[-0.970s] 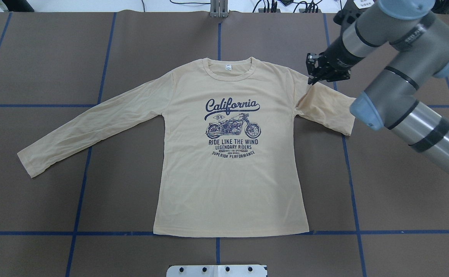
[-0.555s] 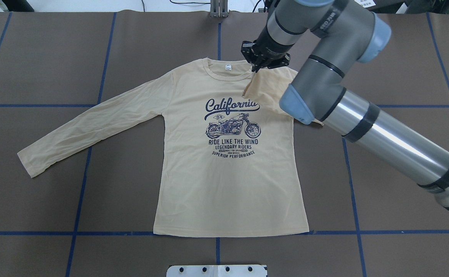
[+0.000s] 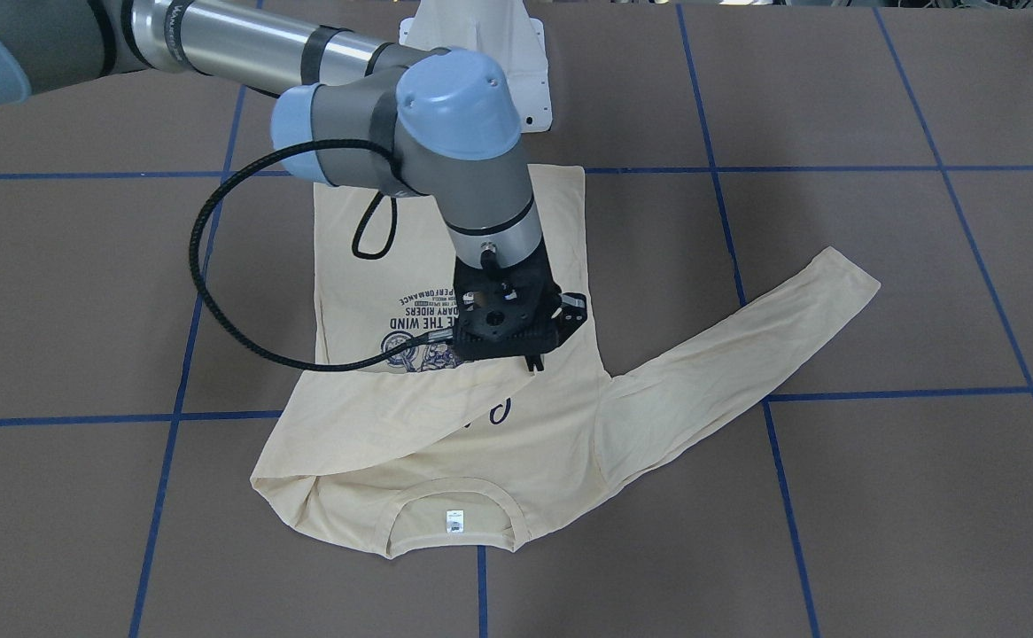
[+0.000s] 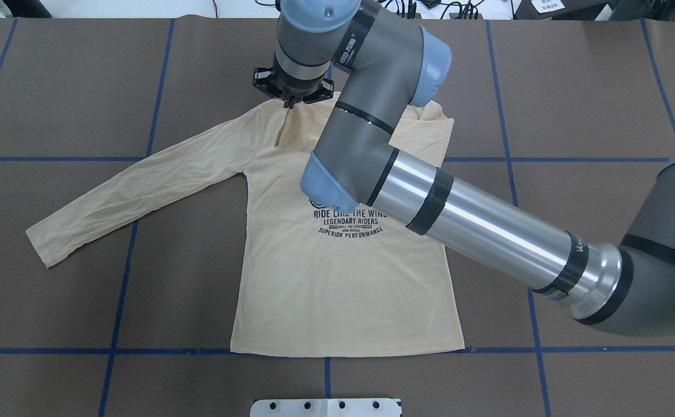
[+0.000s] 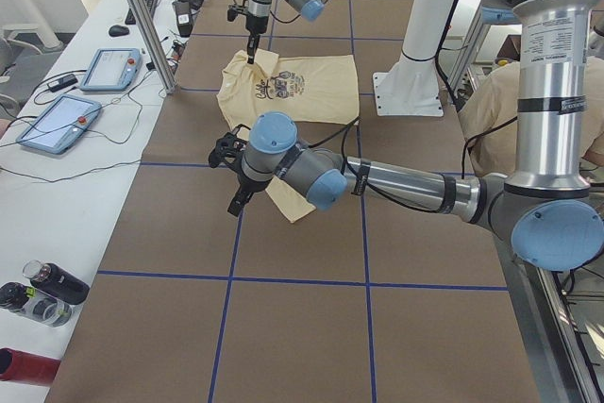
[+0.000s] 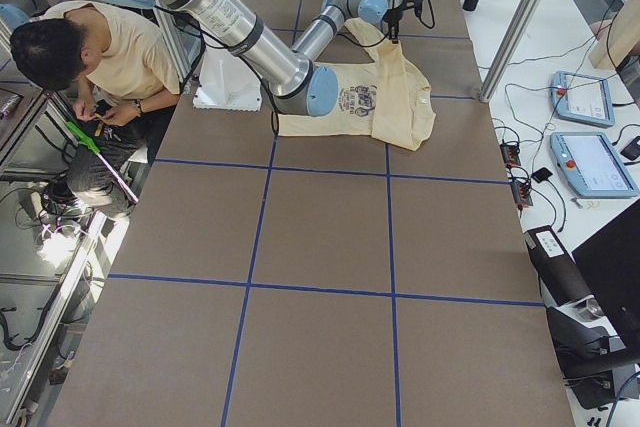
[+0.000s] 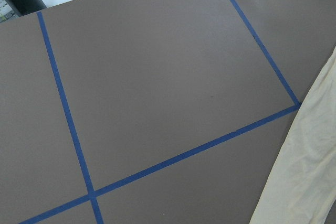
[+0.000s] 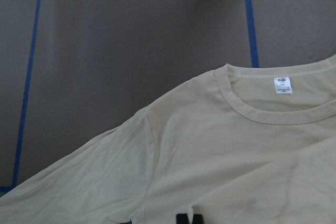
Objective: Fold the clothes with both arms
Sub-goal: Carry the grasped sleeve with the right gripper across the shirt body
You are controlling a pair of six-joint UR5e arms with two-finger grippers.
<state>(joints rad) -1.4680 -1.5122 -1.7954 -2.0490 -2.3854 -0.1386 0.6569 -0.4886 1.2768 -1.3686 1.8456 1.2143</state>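
The cream-yellow shirt (image 4: 337, 278) lies front up on the brown table. Its left sleeve (image 4: 135, 191) is stretched out flat. The right arm reaches across the chest, and my right gripper (image 4: 289, 104) is shut on the right sleeve's end, held just above the shirt's left shoulder. That folded sleeve (image 3: 375, 425) crosses the chest and covers most of the "California" print. The neck label (image 8: 282, 84) shows in the right wrist view. My left gripper (image 5: 236, 203) hovers near the left cuff (image 7: 310, 171), wide open.
Blue tape lines grid the table. The white base plate (image 4: 326, 407) sits at the near edge. A person (image 6: 110, 47) sits beside the robot base. Tablets (image 5: 61, 120) and bottles (image 5: 47, 290) lie on a side bench.
My right gripper has carried the right sleeve from the shirt's right side, past the collar, over to the left shoulder. The sleeve now lies across the chest print.
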